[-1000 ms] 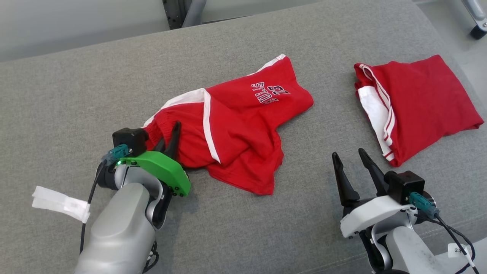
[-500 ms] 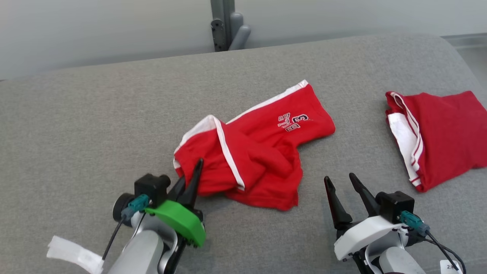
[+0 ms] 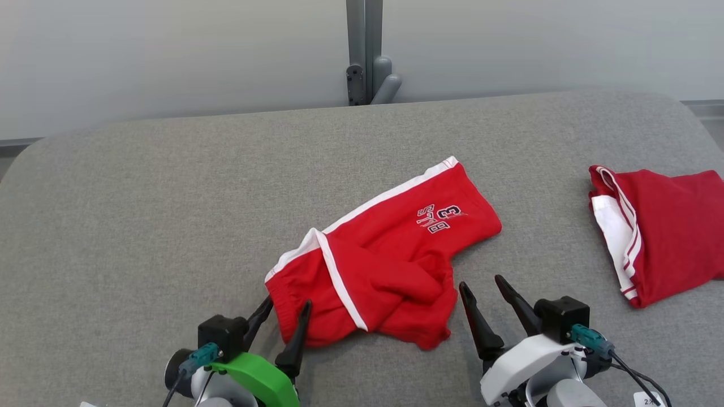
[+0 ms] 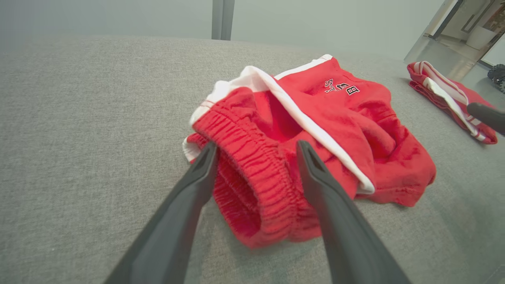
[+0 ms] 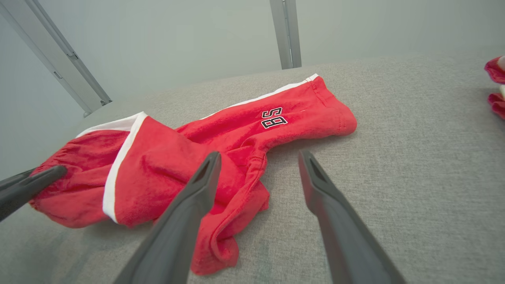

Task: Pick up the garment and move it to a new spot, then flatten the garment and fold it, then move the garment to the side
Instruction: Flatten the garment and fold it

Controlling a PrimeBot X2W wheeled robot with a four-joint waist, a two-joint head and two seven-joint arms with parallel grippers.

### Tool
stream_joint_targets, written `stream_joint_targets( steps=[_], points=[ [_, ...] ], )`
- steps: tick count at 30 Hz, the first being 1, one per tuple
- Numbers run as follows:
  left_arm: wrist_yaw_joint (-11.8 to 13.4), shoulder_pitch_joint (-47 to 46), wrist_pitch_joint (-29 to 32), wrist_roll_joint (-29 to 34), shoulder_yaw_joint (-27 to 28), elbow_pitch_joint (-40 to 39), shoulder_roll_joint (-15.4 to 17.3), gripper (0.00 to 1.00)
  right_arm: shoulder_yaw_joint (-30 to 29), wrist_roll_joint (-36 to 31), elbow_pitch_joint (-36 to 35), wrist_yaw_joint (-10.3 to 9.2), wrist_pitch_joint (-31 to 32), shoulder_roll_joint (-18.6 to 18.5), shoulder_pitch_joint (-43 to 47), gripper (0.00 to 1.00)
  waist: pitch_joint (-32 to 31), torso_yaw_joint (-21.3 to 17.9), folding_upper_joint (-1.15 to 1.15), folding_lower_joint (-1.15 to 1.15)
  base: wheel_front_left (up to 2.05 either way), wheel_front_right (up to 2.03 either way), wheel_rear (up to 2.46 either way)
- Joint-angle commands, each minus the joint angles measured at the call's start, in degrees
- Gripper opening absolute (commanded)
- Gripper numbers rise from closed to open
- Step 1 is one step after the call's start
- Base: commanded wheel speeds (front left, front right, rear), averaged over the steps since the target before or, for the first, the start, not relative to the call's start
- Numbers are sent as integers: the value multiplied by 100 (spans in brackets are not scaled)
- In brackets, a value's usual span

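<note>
L tool [image 4: 256, 144] wide astride red shorts [image 4: 335, 118] waistband

Garments counted: 2. One pair of crumpled red cloth shorts with white side stripes [image 3: 390, 265], one folded red cloth garment with white stripes [image 3: 667, 237]. Grippers counted: 2, i.e. left gripper [image 3: 288, 302] and right gripper [image 3: 481, 281]. Two long dark fingers [image 3: 298, 336] are counted per gripper, 4 total. One grey fabric-covered surface [image 3: 141, 215] is counted. One grey metal post [image 3: 365, 51] is counted.
</note>
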Motion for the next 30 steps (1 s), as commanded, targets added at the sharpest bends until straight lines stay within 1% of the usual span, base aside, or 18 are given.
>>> stream_joint_targets(
  steps=[1, 6, 10, 12, 15, 16, 17, 18, 19, 26, 30],
  points=[
    [4, 55, -15, 17, 74, -67, -18, 100, 8, 64, 29, -7, -14, -21, 82, 100, -22, -26, 0, 0, 0, 0, 0],
    [4, -110, -15, -189, 137, -39, -61, 100, 22, 60, 102, -7, -13, -21, 94, 100, -52, -94, 0, 0, 0, 0, 0],
    [3, -267, -15, -501, 117, 81, -110, 100, 58, 74, 136, -7, -14, -19, 87, 100, -57, -151, 0, 0, 0, 0, 0],
    [3, -344, -15, -667, 40, 117, -97, 100, 68, 76, 153, -7, -14, -19, 89, 100, -57, -176, 0, 0, 0, 0, 0],
    [3, -438, -15, -854, 95, 22, -69, 100, 52, 95, 182, -7, -14, -21, 98, 100, -64, -179, 0, 0, 0, 0, 0],
    [3, -467, -15, -857, 103, -38, -52, 88, 39, 101, 194, -7, -13, -21, 103, 100, -69, -172, 0, 0, 0, 0, 0],
    [3, -475, -16, -854, 108, -80, -40, 48, 27, 105, 203, -7, -13, -21, 108, 100, -75, -162, 0, 0, 0, 0, 0],
    [3, -462, -15, -835, 77, -115, -22, 25, 18, 103, 213, -7, -14, -21, 114, 100, -84, -149, 0, 0, 0, 0, 0],
    [3, -445, -15, -818, 29, -150, -2, 0, 5, 102, 221, -7, -14, -21, 122, 100, -93, -132, 0, 0, 0, 0, 0],
    [3, -280, -14, -819, -160, -320, 104, 0, -7, 145, 264, -7, -14, -19, 133, 100, -155, 4, 0, 0, 0, 0, 0],
    [3, -195, -15, -984, -374, -189, 179, 0, 27, 204, 290, -7, -13, -19, 123, 100, -180, 53, 0, 0, 0, 0, 0]
  ],
)
